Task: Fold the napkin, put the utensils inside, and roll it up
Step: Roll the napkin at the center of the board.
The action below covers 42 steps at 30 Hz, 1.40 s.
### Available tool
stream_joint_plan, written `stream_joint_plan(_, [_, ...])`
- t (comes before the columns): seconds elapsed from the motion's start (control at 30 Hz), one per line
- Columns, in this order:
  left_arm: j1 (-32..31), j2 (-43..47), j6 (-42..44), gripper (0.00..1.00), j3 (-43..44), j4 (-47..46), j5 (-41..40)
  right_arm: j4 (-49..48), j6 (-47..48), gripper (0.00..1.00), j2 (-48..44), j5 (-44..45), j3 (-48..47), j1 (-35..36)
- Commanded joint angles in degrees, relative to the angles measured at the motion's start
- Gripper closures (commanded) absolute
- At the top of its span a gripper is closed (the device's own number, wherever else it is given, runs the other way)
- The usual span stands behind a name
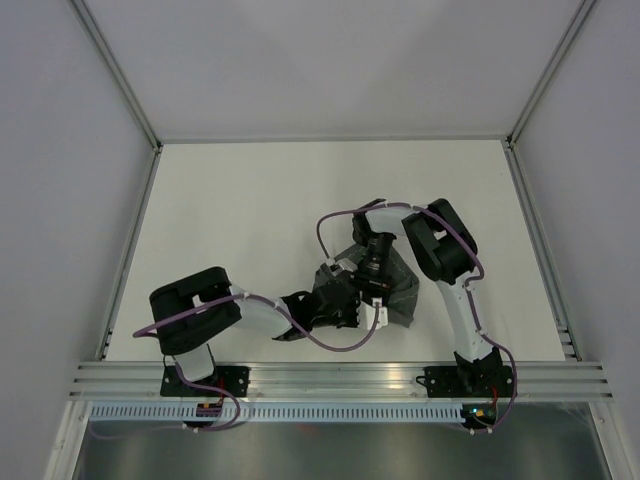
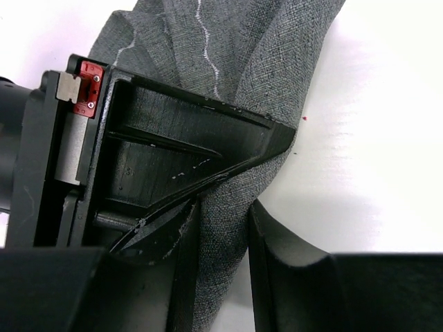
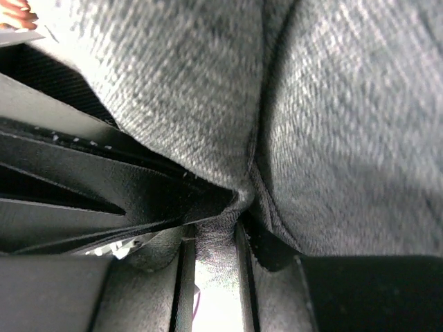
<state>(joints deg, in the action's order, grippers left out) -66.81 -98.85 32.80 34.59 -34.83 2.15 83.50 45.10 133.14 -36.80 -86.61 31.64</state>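
Observation:
The dark grey napkin (image 1: pixel 405 298) lies bunched on the white table (image 1: pixel 250 200), right of centre, where both arms meet. My left gripper (image 1: pixel 348 306) comes in from the left and my right gripper (image 1: pixel 374 284) from above. In the left wrist view a thick fold of napkin (image 2: pixel 208 55) with a pale stitched hem runs between the left gripper's (image 2: pixel 225 207) jaws and touches both. In the right wrist view the right gripper (image 3: pixel 214 235) pinches a narrow fold of napkin (image 3: pixel 332 124). The utensils are hidden in every view.
The right gripper's black ribbed finger (image 2: pixel 173 152) presses against the cloth right beside my left jaws. Grey walls (image 1: pixel 60 200) stand round the table, and an aluminium rail (image 1: pixel 340 380) runs along its near edge.

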Motion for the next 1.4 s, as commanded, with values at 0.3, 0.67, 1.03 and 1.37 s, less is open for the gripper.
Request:
stream_joint_plan(0.3, [3.9, -0.2, -8.3, 0.98, 1.2, 5.2, 7.4, -21.8, -5.6, 0.51, -7.7, 5.7, -9.3, -8.2])
stream_joint_plan(0.67, [7.8, -0.7, -12.0, 0.98, -4.6, -7.9, 14.9, -21.2, -7.8, 0.48, -11.8, -1.2, -12.5, -17.4])
stream_joint_plan(1.03, [11.6, -6.9, -25.9, 0.98, -5.7, -19.7, 21.0, -33.6, 0.7, 0.48, -33.5, -4.9, 6.3, -23.7])
stream_joint_plan(1.37, [16.2, -14.1, -35.3, 0.98, -7.7, -30.0, 26.9, -39.5, 18.0, 0.46, -53.3, -10.6, 30.1, -23.0])
